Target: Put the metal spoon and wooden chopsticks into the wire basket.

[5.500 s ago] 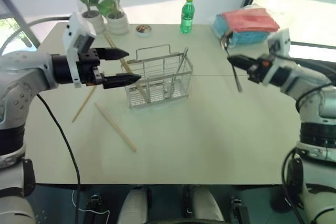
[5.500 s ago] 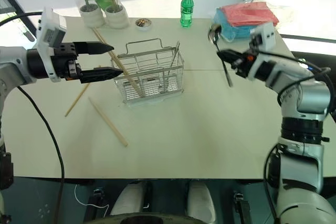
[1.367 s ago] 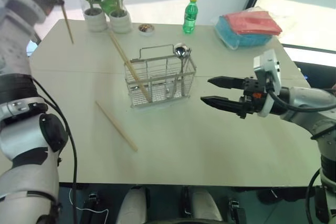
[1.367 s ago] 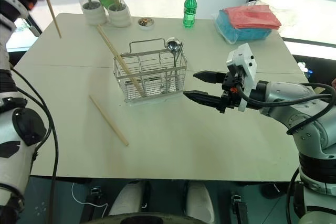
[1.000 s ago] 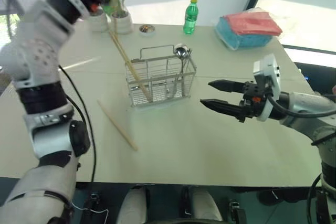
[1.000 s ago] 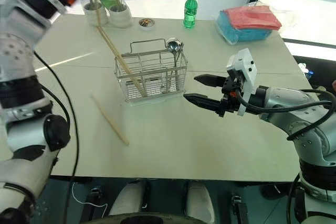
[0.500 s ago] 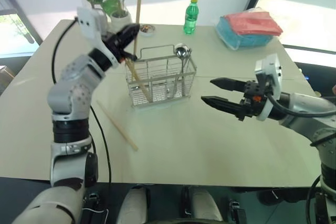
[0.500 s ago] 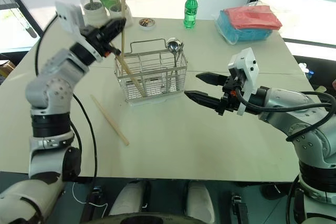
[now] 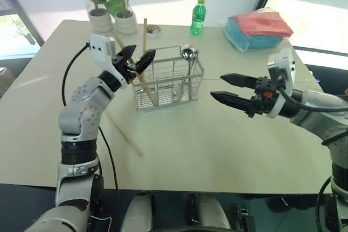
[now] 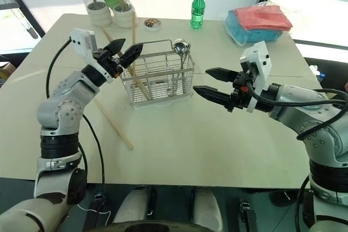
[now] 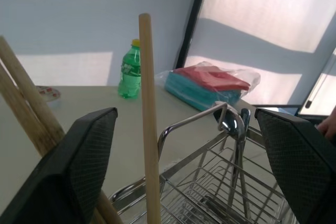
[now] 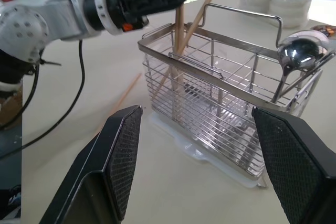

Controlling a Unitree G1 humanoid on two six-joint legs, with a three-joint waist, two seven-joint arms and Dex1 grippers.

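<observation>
The wire basket (image 9: 166, 83) stands mid-table, with the metal spoon (image 9: 187, 53) upright in its right end, bowl up. One wooden chopstick (image 9: 144, 39) stands upright in the left end, between the spread fingers of my open left gripper (image 9: 137, 56), which does not touch it. More wooden chopsticks (image 11: 25, 103) lean out of that same end toward the back left. Another chopstick (image 9: 124, 133) lies flat on the table in front of the basket, to the left. My right gripper (image 9: 229, 88) hovers open and empty to the right of the basket, pointing at it.
Along the table's far edge stand two potted plants (image 9: 114, 19), a small dish (image 9: 151, 29) and a green bottle (image 9: 197, 16). A blue and red package (image 9: 258, 28) lies at the back right. Open tabletop lies in front of the basket.
My left arm swung in from the far left and lowered a chopstick into the basket's left end. Its gripper then opened and let go. The right gripper moved and opened too.
</observation>
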